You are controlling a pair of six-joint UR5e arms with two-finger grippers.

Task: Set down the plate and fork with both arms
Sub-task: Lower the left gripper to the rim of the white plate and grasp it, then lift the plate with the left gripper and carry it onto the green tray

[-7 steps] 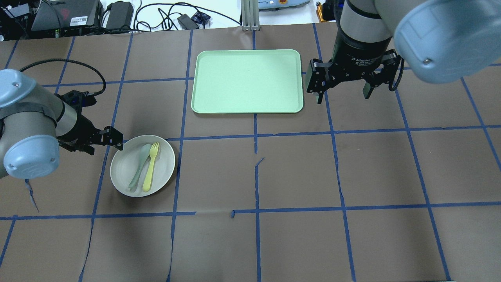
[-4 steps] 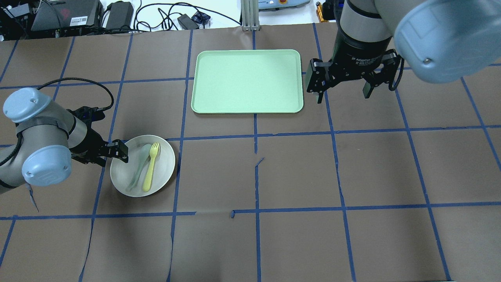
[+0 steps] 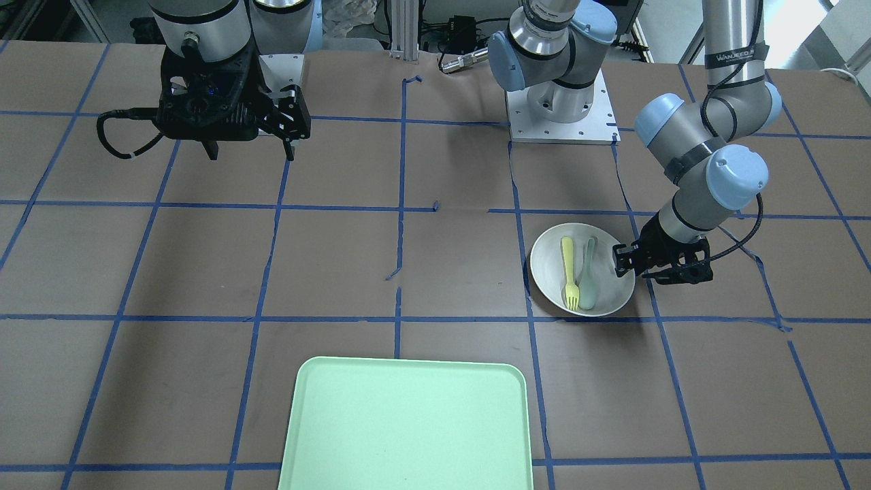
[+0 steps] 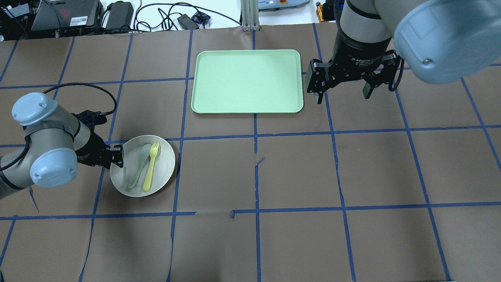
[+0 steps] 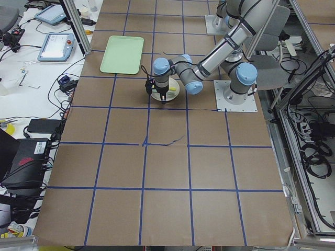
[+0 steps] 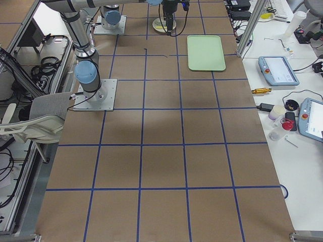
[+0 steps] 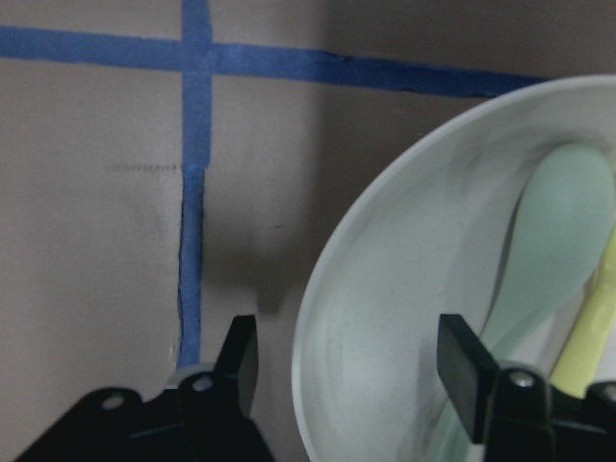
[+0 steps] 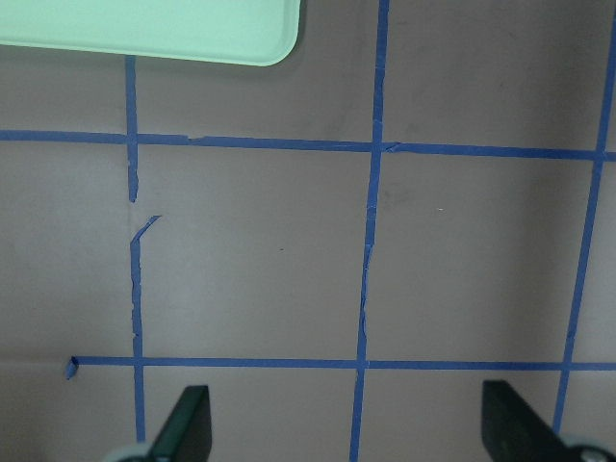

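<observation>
The white plate (image 4: 164, 164) lies on the table's left side with the pale-yellow fork (image 4: 151, 166) and a grey-green spoon (image 4: 139, 164) in it. My left gripper (image 4: 117, 156) is open, low at the plate's left rim. In the left wrist view the rim (image 7: 318, 318) stands between the two fingers (image 7: 241, 356); one is outside the plate, one over its inside. The front view shows the same at the plate (image 3: 548, 265) and left gripper (image 3: 622, 262). My right gripper (image 4: 342, 92) is open and empty, raised to the right of the tray.
A mint-green rectangular tray (image 4: 247, 81) lies at the far middle of the table, and it shows near the bottom of the front view (image 3: 405, 425). Brown paper with blue tape lines covers the table. Cables and power bricks lie beyond the far edge.
My left arm has swung in and come down, bringing its open gripper to the plate's left rim. The plate, fork, spoon and right arm have not moved.
</observation>
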